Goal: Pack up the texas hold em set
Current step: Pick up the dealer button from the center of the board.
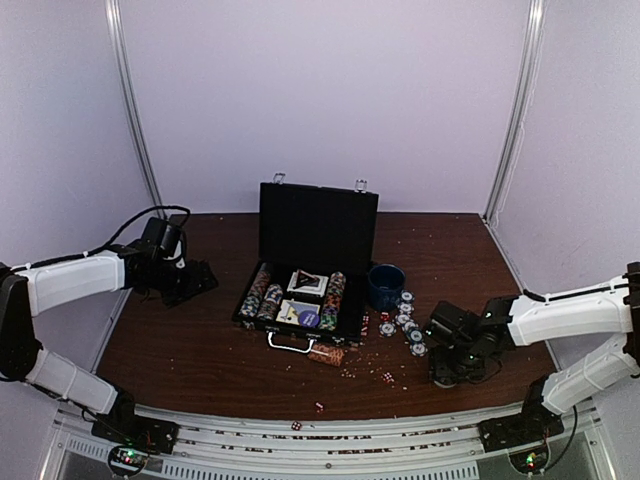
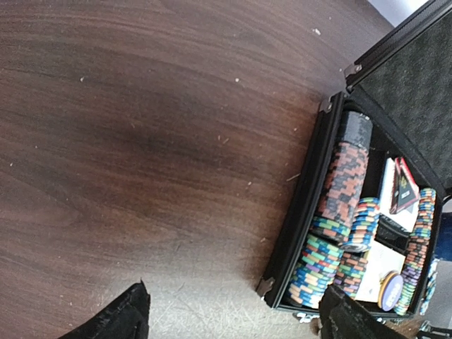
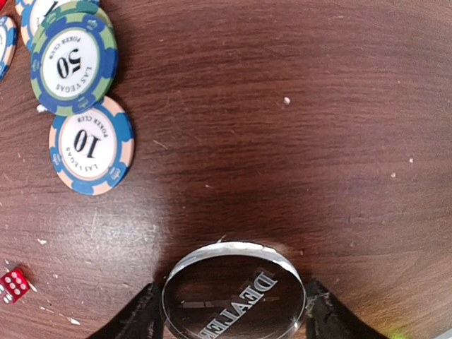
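Briefcase (image 1: pixel 318 228) stands open at the middle of the table (image 1: pixel 200 340), lid upright on the far side, with rows of poker chips (image 2: pixel 339 212) and card decks (image 2: pixel 404 185) inside. Left gripper (image 2: pixel 236 321) hangs spread over bare wood left of it. Right gripper (image 3: pixel 233 314) pinches a clear dealer button (image 3: pixel 233 282) at the right, near loose chips (image 3: pixel 74 67) and a red die (image 3: pixel 14 284). Blue cup (image 1: pixel 385 285) stands just right of the briefcase.
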Robot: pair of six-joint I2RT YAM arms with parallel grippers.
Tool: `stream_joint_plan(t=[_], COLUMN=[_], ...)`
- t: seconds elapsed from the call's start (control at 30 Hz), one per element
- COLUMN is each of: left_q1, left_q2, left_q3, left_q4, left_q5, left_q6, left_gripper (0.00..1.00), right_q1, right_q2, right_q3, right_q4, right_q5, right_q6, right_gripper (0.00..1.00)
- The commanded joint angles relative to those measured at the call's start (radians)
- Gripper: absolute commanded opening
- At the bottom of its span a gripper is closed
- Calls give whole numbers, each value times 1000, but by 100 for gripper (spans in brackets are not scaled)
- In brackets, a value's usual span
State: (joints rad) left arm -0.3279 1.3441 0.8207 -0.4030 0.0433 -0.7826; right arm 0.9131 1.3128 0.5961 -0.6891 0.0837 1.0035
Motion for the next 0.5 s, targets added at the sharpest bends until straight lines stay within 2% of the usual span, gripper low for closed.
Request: stream_joint_plan(t=[0.0,0.3,0.47], left_q1=[3,3,3], left_q2=[-11,-11,23], left_q3=[3,1,16], left_q4=[60,67,81], left_q5=[3,-27,-20], left_q6=[-23,-28,-18], left_gripper=[86,86,86], right_q1=[9,9,9], right_q2=[0,-91,-130], right_q3=[-28,69,195], right_q4=[-22,-88,-47], right_q5=[8,35,33], right_q6=[10,-61,-172], right_gripper=[63,54,53])
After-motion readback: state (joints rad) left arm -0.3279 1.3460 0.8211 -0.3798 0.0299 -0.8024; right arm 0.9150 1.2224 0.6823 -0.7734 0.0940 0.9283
